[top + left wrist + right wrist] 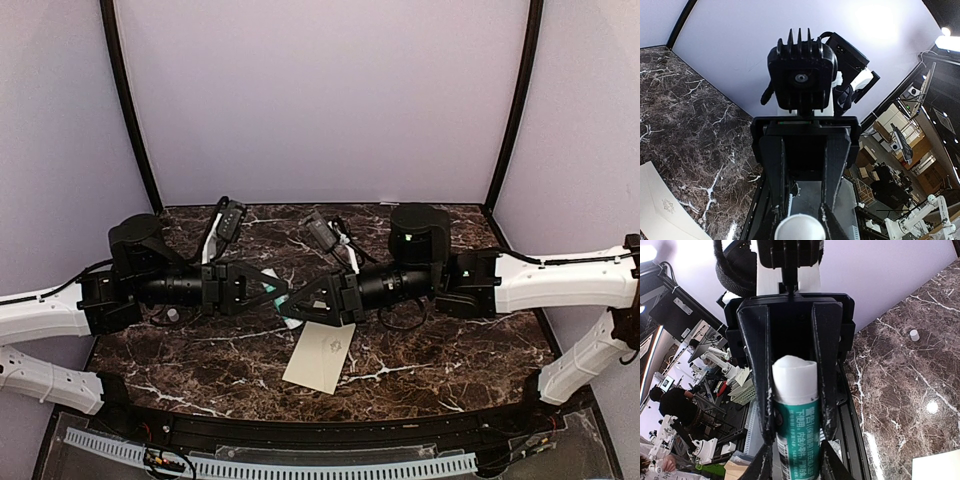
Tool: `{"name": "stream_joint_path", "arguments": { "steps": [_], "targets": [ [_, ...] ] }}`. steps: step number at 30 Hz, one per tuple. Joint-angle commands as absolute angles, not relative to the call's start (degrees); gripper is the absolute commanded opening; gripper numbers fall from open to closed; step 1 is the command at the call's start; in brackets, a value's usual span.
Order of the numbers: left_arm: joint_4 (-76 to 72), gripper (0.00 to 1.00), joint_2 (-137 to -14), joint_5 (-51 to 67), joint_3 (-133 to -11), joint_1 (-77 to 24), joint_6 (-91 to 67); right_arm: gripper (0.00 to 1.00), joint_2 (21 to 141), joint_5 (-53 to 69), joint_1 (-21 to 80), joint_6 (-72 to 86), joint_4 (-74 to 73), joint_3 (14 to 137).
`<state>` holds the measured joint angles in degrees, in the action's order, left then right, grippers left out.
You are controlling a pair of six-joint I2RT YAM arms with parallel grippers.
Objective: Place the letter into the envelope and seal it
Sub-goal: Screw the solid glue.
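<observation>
Envelope (320,358) lies flat and askew on the table (450,370), close to the middle of the near edge, with its small central mark facing up. No hand touches it. No separate letter shows anywhere on the table, so I judge that it is already inside, though the pictures cannot prove that. Whether the flap is folded down or glued I cannot tell.

Just beyond, above the table's middle, the two arms meet tip to tip. The left hand (262,290) is clamped on a glue stick (795,415), whose white end shows between its fingers in the left wrist view. The right hand (305,300) has its fingers around the same green-labelled tube, but still part open, not yet clamped on it. The left hand alone holds the stick off the table, over the envelope's far end.

Out by the left edge, under the left arm, a small white cap (914,334) stands alone on the table, probably the stick's.

By my reading the insertion is done and the sealing is only being prepared. Glue has yet to go on the flap, and the flap must then be pressed shut.
</observation>
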<state>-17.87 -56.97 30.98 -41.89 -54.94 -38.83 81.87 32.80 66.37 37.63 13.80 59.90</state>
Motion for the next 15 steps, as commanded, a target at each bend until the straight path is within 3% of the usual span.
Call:
{"name": "stream_joint_path", "arguments": {
  "steps": [1,11,15],
  "targets": [
    [-20.2,0.00,-56.0,31.1,-42.6,-55.0,-39.0,0.30,82.3,34.5,66.7,37.4,16.2,60.6],
    [-20.7,0.00,-56.4,31.7,-43.1,-54.9,-38.9,0.32,82.7,33.9,66.9,37.4,15.6,60.4],
    [-20.8,0.00,-56.5,31.8,-42.9,-55.1,-39.1,0.17,82.3,33.7,67.0,37.3,16.2,60.2]
  ]
}}
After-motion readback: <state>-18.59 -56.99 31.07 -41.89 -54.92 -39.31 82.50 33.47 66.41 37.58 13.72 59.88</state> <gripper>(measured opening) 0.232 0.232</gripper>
